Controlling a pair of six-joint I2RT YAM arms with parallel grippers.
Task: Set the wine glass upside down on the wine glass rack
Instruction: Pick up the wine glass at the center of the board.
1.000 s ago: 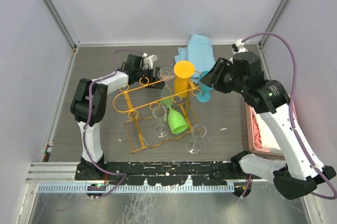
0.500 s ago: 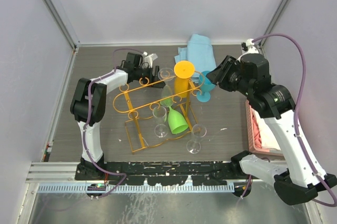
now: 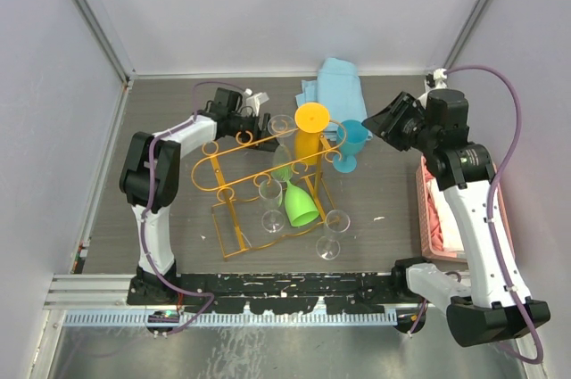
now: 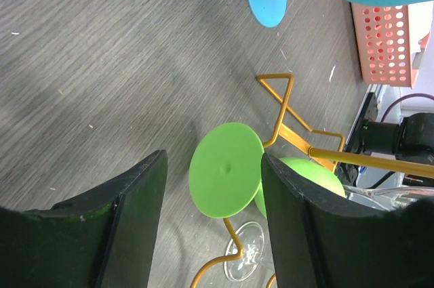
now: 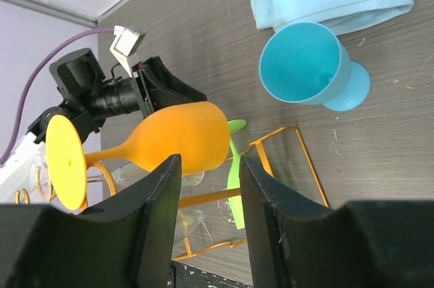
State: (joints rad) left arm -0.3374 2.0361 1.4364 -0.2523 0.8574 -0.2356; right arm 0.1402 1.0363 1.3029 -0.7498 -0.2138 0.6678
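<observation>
Grey table (image 3: 161,111): wine glass rack (image 3: 241,145) holds inverted orange glass (image 3: 308,143), green glass (image 3: 301,207).

A robot lab's test cell: plain pale walls (image 3: 268,4) box in a wood-grain surface (image 3: 384,236), metal posts (image 3: 89,18) run up the corners, and a cabled left arm (image 3: 152,192) and right arm (image 3: 473,210) are bolted by an aluminium rail (image 3: 98,288).

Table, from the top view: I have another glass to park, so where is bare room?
Bare table lies in the far left corner, and between the blue glass, the near clear glass and the pink basket. Around the rack it is crowded with glasses.
</observation>
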